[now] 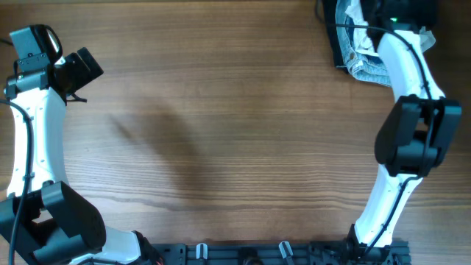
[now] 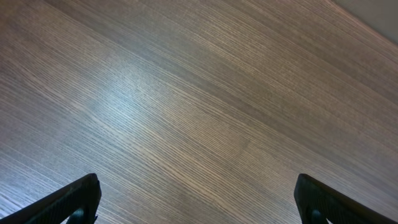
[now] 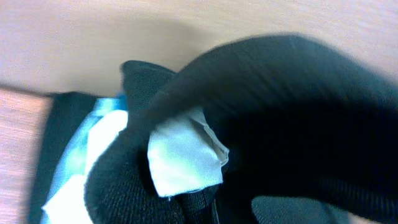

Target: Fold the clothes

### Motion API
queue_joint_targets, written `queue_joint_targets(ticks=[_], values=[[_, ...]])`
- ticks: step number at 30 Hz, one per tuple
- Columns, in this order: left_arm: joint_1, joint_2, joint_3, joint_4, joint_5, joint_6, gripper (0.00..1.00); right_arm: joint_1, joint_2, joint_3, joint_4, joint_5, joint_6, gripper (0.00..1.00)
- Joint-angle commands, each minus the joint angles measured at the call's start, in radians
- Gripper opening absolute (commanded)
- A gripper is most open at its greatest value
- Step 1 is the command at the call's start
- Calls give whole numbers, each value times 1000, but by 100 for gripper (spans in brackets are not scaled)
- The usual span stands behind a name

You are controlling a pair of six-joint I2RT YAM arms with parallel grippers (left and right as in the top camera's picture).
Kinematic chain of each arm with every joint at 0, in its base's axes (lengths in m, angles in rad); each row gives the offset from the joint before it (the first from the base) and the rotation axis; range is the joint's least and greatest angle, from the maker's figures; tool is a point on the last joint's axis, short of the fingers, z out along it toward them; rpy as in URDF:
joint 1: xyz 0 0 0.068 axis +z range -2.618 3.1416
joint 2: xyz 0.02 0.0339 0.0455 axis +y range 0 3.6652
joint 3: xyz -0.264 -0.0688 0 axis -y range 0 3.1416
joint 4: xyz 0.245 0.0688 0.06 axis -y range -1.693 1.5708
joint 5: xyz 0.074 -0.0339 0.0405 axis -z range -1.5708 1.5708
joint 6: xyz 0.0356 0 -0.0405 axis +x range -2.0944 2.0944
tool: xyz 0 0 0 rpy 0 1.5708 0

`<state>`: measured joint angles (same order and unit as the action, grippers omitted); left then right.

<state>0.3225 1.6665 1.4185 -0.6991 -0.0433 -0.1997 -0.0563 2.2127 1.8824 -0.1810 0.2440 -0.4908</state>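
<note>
- Two arms work at the wooden table (image 1: 221, 132). We see the left arm (image 1: 33, 125) along the left edge and the right arm (image 1: 412, 140) reaching up the right side to the far right corner.
- The left fingers (image 2: 71, 202) are spread wide and released. From the left wrist we see only their two dark tips at the bottom corners, with bare wood grain between them. They hold nothing and touch nothing.
- A heap of clothing (image 1: 364, 62) lies in the far right corner of the table. From overhead we make out pale blue-grey cloth and some white cloth, with a dark edge on the heap's left side. The right arm's end lies over this heap.
- The black garment (image 3: 298, 112) fills most of the right wrist view, blurred and very close to the lens. Its matte folds bunch towards the bottom centre of that view.
- A small white label (image 3: 186, 155) sits against the black cloth, just left of centre.
- To the left of the black garment we see light blue and white cloth (image 3: 87, 162), too blurred to identify further.
- The right fingers are hidden under the cloth. We take them to be clenched, with the black garment pinched between them.
</note>
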Motion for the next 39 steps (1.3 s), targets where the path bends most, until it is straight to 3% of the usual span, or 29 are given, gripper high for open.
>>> queue_joint_targets(ticks=[1, 5, 7, 9, 11, 15, 17, 26, 31, 39], values=[[0, 10, 6, 0, 9, 9, 100, 71, 22, 27, -36, -78, 37, 5], [0, 10, 6, 0, 9, 9, 100, 81, 34, 27, -76, -111, 75, 5], [0, 10, 6, -1, 9, 9, 100, 81, 36, 27, -96, -111, 82, 23], [0, 10, 6, -2, 9, 9, 100, 81, 36, 27, -111, -110, 82, 59], [0, 10, 6, -5, 10, 9, 100, 81, 35, 27, -116, -93, 92, 80], [0, 10, 6, -16, 10, 9, 100, 78, 35, 27, -122, -68, 130, 85], [0, 10, 6, -23, 9, 9, 100, 80, 29, 27, -143, -69, 155, 96], [0, 10, 6, -23, 10, 9, 100, 133, -172, 27, -298, -312, 199, 100], [0, 10, 6, -23, 10, 9, 100, 124, -271, 27, -243, -383, 235, 100], [0, 10, 6, -23, 10, 9, 100, 28, -264, 27, -144, -357, 272, 100]])
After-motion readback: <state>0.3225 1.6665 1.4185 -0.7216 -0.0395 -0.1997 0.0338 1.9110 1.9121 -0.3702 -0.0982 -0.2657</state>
